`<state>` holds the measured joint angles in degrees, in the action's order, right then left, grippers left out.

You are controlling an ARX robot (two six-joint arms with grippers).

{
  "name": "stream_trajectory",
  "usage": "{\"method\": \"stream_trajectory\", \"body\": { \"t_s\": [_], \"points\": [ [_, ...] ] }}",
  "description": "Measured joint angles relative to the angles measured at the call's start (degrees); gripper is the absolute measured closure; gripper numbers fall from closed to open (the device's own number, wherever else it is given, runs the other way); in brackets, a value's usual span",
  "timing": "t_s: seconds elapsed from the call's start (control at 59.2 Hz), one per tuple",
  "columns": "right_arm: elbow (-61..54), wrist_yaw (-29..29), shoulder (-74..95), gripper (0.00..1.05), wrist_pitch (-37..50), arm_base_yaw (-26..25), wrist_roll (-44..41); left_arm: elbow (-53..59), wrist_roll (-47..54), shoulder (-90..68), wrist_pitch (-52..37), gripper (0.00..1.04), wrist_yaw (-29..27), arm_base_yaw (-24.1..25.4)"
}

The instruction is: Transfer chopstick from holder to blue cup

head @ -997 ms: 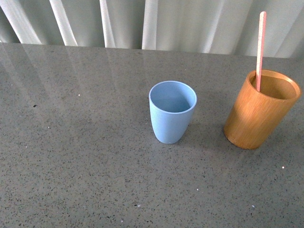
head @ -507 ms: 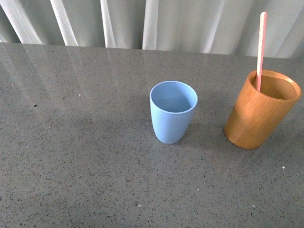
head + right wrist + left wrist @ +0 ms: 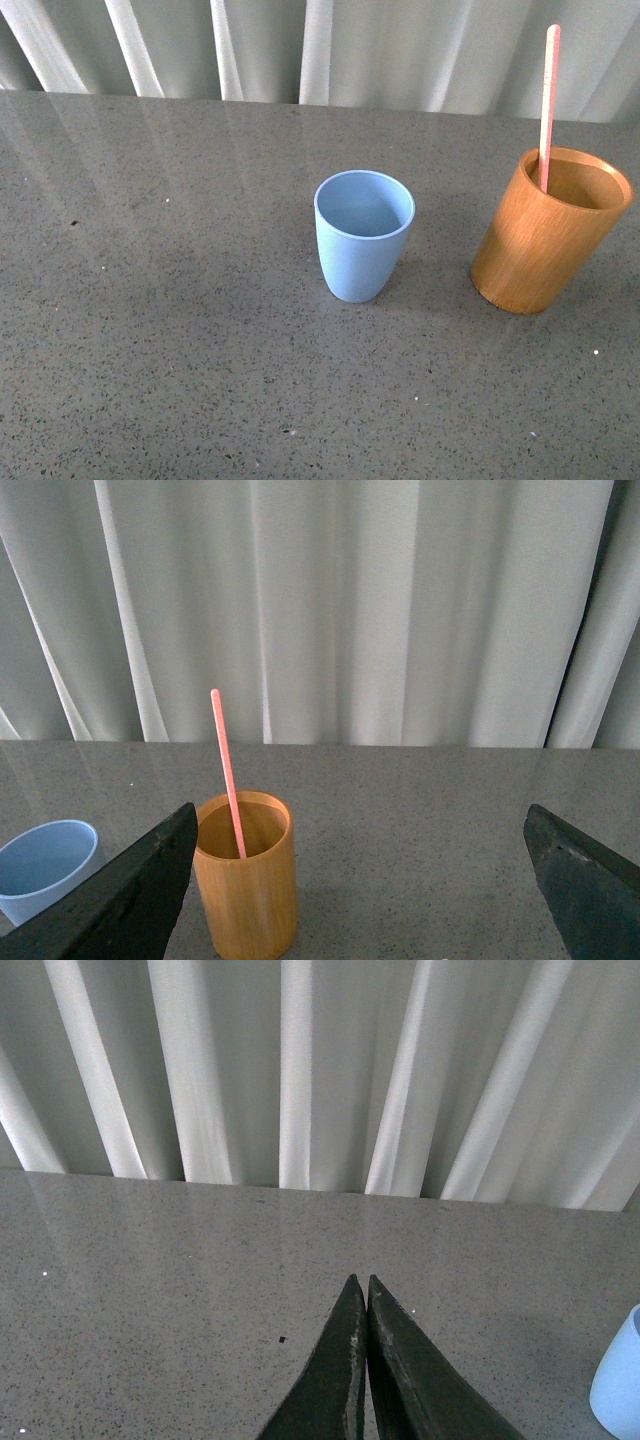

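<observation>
The orange-brown wooden holder (image 3: 548,232) stands upright at the right of the grey table, with one pale pink chopstick (image 3: 547,105) standing in it and reaching well above its rim. The light blue cup (image 3: 363,235) stands empty near the middle, to the holder's left. Neither arm shows in the front view. In the right wrist view the holder (image 3: 246,888) and chopstick (image 3: 227,770) stand ahead of my right gripper (image 3: 360,855), which is open wide and empty, with the blue cup (image 3: 45,865) beside them. My left gripper (image 3: 360,1282) is shut on nothing above bare table, the blue cup (image 3: 620,1380) off to one side.
A white pleated curtain (image 3: 320,50) hangs along the table's far edge. The speckled grey tabletop (image 3: 150,300) stretches to the left of the cup and in front of both containers.
</observation>
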<state>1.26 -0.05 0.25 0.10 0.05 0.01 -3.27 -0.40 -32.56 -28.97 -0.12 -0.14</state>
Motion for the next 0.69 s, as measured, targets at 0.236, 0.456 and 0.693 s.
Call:
{"method": "stream_trajectory", "body": {
  "t_s": [0.236, 0.456, 0.693],
  "points": [
    [0.0, 0.0, 0.0, 0.1, 0.0, 0.0, 0.0, 2.2, 0.1, 5.0, 1.5, 1.01, 0.1, 0.0],
    [0.0, 0.0, 0.0, 0.1, 0.0, 0.0, 0.0, 2.2, 0.1, 11.9, 8.0, 1.01, 0.1, 0.0],
    [0.0, 0.0, 0.0, 0.1, 0.0, 0.0, 0.0, 2.2, 0.1, 17.1, 13.2, 1.01, 0.1, 0.0]
  ]
}}
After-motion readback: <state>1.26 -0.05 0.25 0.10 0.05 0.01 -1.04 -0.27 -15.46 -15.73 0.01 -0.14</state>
